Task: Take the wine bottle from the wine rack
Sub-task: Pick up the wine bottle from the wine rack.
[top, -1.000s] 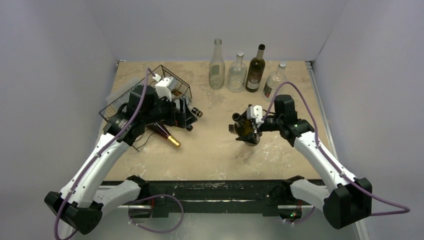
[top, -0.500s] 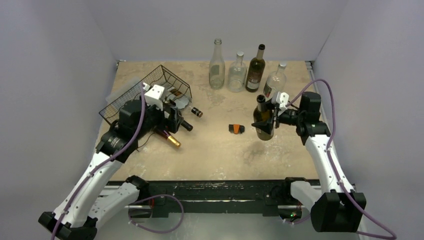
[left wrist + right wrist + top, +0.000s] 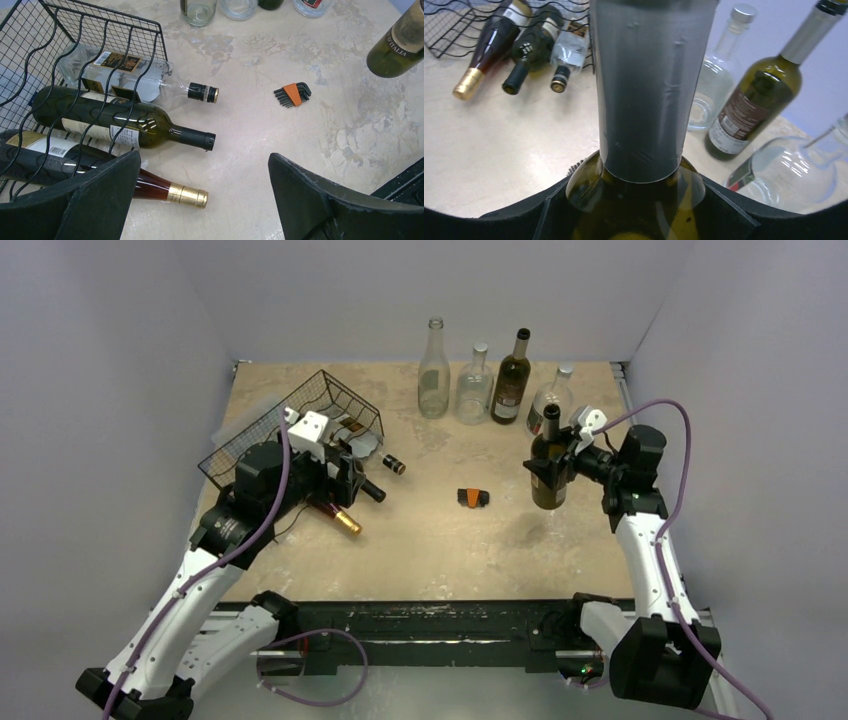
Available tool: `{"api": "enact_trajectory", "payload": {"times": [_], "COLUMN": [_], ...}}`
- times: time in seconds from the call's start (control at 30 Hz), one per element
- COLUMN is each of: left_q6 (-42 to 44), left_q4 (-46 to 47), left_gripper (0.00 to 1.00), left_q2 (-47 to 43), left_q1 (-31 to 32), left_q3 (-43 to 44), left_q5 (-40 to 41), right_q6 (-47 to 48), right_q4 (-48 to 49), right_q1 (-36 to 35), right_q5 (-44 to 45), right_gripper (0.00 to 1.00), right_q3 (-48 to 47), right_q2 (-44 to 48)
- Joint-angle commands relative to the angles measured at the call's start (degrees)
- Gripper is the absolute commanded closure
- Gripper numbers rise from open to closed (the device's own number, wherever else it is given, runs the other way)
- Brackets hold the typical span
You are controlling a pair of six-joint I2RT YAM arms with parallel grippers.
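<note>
one clear of the wine rack (image 3: 300, 405): grips the wine bottle (image 3: 548, 492) at its shoulder in the right pincer (image 3: 548, 468), long axis upright, base seemingly just above the table (image 3: 420, 550), near the back row (image 3: 475, 385). holds left pincer (image 3: 205, 165) wide open by the rack.

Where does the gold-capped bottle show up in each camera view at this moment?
Top external: gold-capped bottle lies left of centre, nearest the camera of three lying bottles.
Left wrist: bottom left, lowest of the three.
Right wrist: top left, leftmost of the three.
Shared landmark: the rack, which the three bottles stick out of in every view.
</note>
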State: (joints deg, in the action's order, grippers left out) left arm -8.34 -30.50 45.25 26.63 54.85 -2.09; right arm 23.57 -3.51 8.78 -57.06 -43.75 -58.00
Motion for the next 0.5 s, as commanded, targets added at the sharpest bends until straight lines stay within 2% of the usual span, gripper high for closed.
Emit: {"api": "enact_trajectory", "payload": {"times": [0.0, 0.47], "left_q6": [1.1, 1.5], "left_q4": [2.3, 2.4], "left_gripper": [0.00, 0.00], "left_q2": [-0.4, -0.1], "left_q1": [-0.3, -0.3], "left_q3": [0.1, -0.1], "left_q5": [0.6, 1.4], "right_q6": [-5.6, -12.1], "right_q4": [11.5, 20.0], "right_q1": [1.5, 3.9], "right_q5": [3.6, 7.6], "right_gripper": [0.87, 0.87], "right_q3": [0.1, 0.0], "right_q2": [0.6, -3.5]}}
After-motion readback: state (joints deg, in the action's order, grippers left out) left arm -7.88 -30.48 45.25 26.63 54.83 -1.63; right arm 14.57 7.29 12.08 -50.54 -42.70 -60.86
